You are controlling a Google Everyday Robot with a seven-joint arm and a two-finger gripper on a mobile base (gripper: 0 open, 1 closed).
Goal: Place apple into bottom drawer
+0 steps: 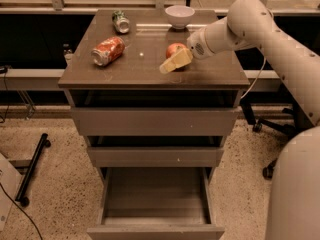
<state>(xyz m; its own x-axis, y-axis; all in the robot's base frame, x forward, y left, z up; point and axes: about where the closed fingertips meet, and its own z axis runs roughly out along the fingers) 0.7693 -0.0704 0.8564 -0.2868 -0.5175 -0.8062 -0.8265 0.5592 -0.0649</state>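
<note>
I logged on the desk: one apple point(174, 48) just right of the middle, gripper point(172, 64) against it, grip indeterminable; one crushed soda can point(107, 50); one green can point(120, 21); one white bowl point(179, 16). One bottom drawer point(155, 200) stood open.

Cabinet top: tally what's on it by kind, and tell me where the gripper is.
Cans: 2, a red-orange can and a green can
Apple: 1
Bowl: 1
Total: 4
The gripper is low over the cabinet top, right at the apple's front side.
</note>
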